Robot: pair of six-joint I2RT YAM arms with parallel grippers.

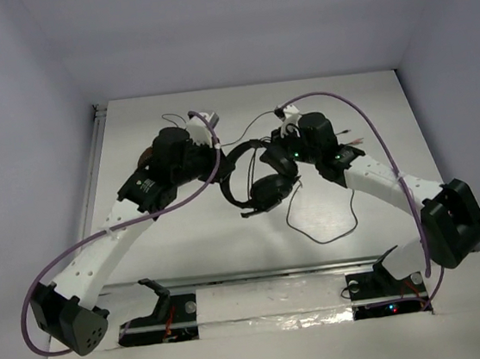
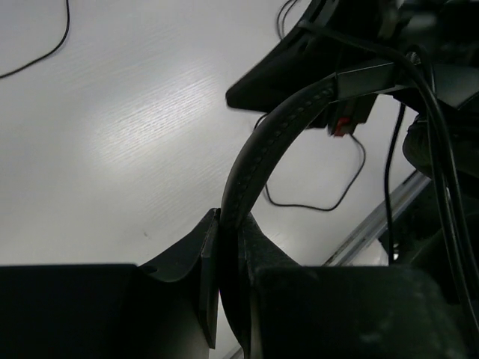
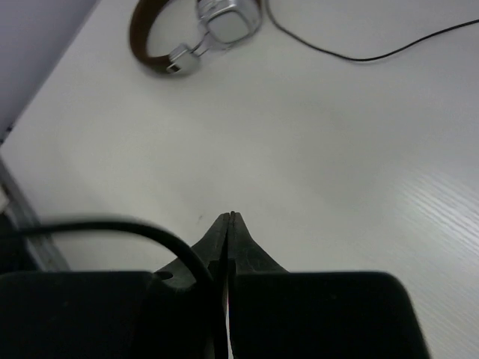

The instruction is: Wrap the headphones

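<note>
Looking under way: left claw [image 2: 224, 250] clamps the headband [image 2: 258, 153], right claw [image 3: 229, 218] is pinched shut, cable [image 2: 310, 209] is partly wound around the headphones, the rest sprawls loose.

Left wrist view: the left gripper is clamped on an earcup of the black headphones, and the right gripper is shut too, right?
Not the earcup. The left wrist view shows the left gripper clamped on the headband of the black headphones, the band running up between its fingers. The right gripper is shut, as you say.
</note>
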